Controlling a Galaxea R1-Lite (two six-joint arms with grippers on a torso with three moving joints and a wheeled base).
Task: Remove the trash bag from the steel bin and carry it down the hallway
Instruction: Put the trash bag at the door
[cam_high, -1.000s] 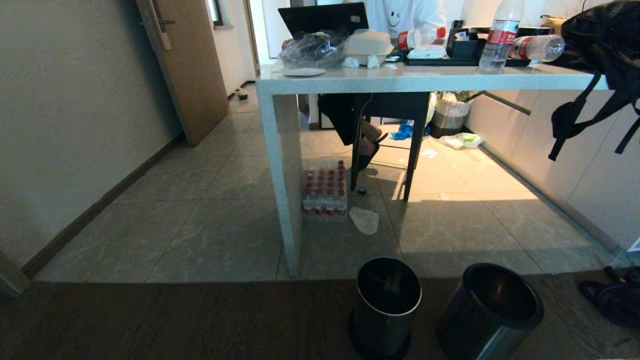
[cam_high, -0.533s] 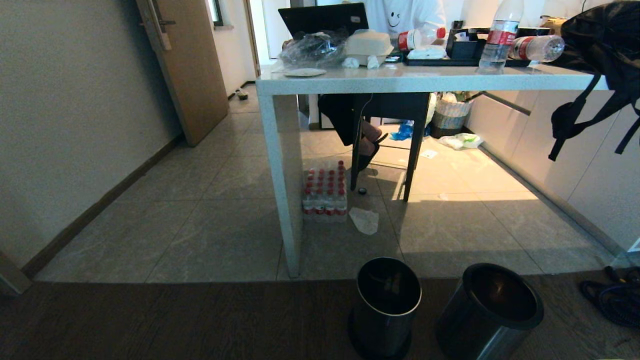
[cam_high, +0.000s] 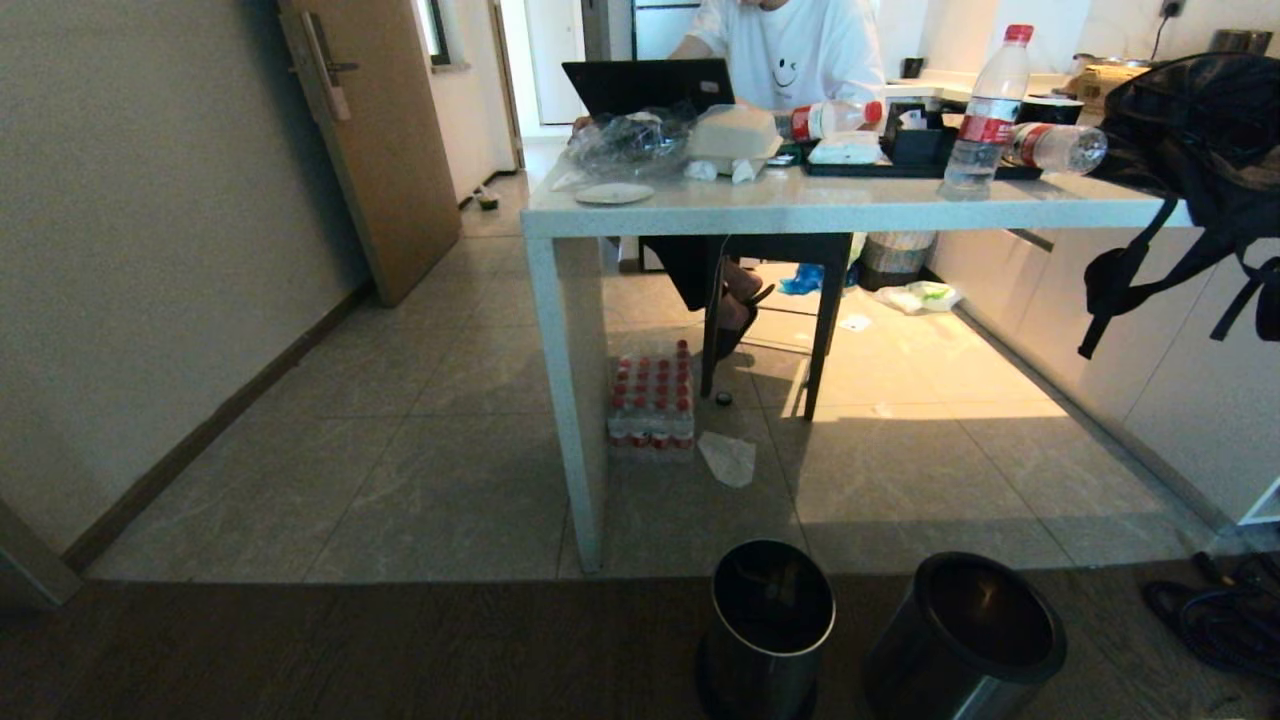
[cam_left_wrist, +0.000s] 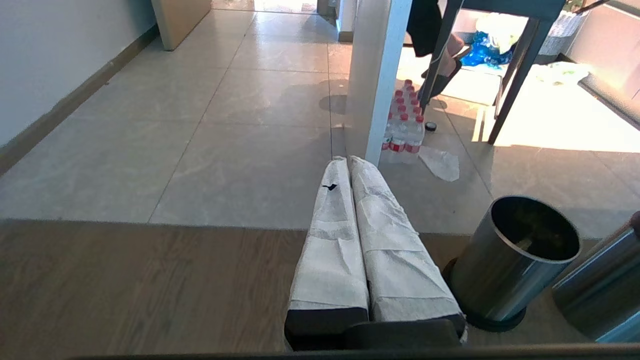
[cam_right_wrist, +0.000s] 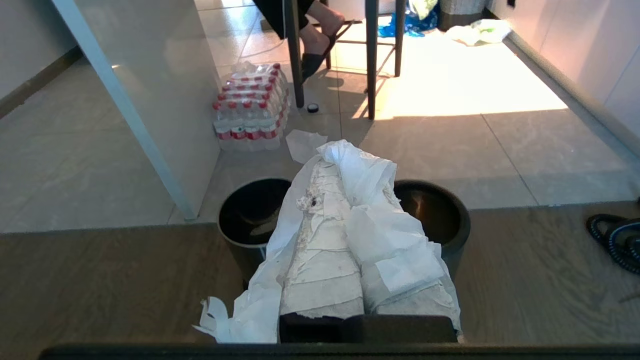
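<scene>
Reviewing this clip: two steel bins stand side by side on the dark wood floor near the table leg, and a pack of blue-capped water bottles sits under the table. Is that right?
Not quite. In the head view the caps on the pack of water bottles under the table are red, not blue. The rest holds: two steel bins stand side by side on the dark wood floor near the table leg.

Beige tile floor (cam_high: 420, 470) meets dark wood flooring (cam_high: 350, 650). White table (cam_high: 800, 205) ahead, chair (cam_high: 790, 290) under it, wooden door (cam_high: 380, 140) open at left wall (cam_high: 130, 250). Cabinets (cam_high: 1150, 340) right. Sunlight patch (cam_high: 930, 370) on tiles.
</scene>
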